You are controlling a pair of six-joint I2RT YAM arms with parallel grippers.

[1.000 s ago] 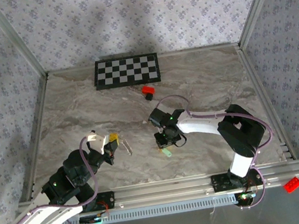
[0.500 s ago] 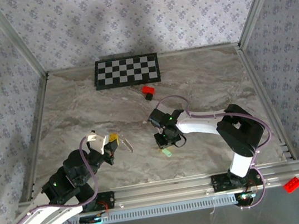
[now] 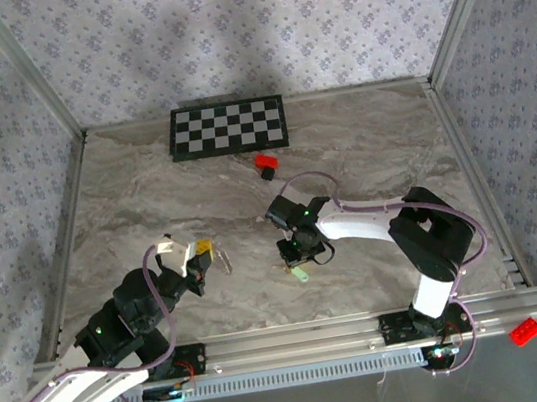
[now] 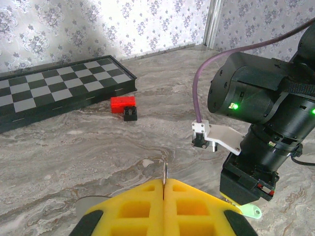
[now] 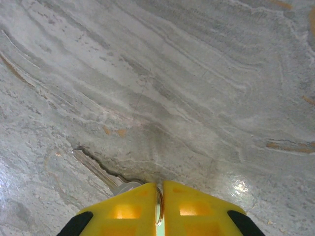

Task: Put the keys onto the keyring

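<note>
- Clamping the keyring (image 4: 165, 172): the left gripper (image 4: 163, 191) has its yellow pads pressed together, and a thin metal edge pokes out of the seam. Probably held edge-on so the free end faces the other arm.
- Right gripper (image 5: 159, 192) is still closing on the key (image 5: 94, 168). The silver blade runs out one side and the mint head (image 4: 251, 211) sticks out the other. Likely being gripped mid-length to leave the head free for threading.
- Key sits just right of the middle of the tabletop (image 3: 147, 199), toward the near edge and low over the marble. Can't tell if it touches.
- Keyring is left of centre with bare marble between it and the key. Not threaded yet.
- Left arm is folded low out of the near-left corner, wrist aimed at the right gripper.
- Right arm has a bent elbow, forearm reaching left toward centre, wrist pitched down.
- Red block (image 4: 123, 104) and chessboard (image 4: 54, 91) are toward the far edge, out of play.
</note>
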